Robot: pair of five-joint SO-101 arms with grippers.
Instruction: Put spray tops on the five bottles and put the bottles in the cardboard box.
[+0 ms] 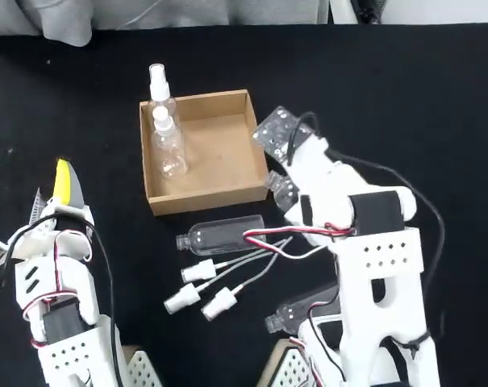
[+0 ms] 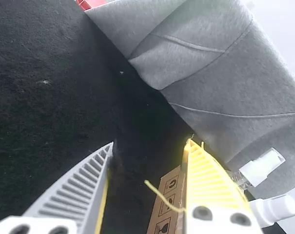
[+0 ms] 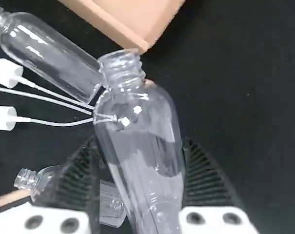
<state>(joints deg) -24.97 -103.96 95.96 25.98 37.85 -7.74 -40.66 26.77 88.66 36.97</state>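
Clear plastic sat tight between the two black jaws of my right gripper point(image 3: 139, 146). It was an open bottle point(image 3: 140, 170) with no top on its neck. Seen from high up, I held it just beside the cardboard box point(image 1: 211, 196), at the box's five o'clock corner.

Two capped bottles point(image 1: 169, 149) were in the box, along its nine o'clock wall. One bare bottle point(image 1: 227, 234) lay on the black table at the box's six o'clock. Three spray tops point(image 1: 199, 270) lay close by, at that bottle's six o'clock. Another bare bottle point(image 1: 296, 314) lay partly under my right arm.

My left gripper point(image 2: 149, 146) was part open and held nothing. It sat well apart from the box, out at the box's eight o'clock.

I think the job right then was to get a top on the bottle I held. To do it well, I should hold the neck steady and not squeeze hard. My left gripper should take a top by its white head. The thin tube should go into the neck first, then the top should be turned.
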